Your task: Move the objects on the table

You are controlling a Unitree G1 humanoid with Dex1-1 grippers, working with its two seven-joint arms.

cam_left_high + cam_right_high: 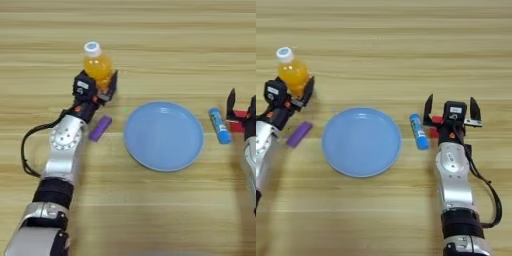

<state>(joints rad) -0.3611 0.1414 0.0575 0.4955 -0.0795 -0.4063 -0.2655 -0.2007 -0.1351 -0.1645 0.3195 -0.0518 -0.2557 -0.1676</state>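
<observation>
You see a light-brown wooden counter (165, 210) filling both views, its long plank grain lines running horizontally from side to side under soft, even light, with faint shadows.

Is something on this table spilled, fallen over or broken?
Nothing stands out. The orange drink bottle is held upright and capped in the left gripper; the plate is empty, the purple block and blue tube lie flat.

Your left gripper (98, 81) has its two black fingers around the orange drink bottle (97, 63), upright above the table (165, 40). The purple block (100, 128) lies just beside the blue plate (164, 136); a blue tube (219, 126) lies right of it.
</observation>
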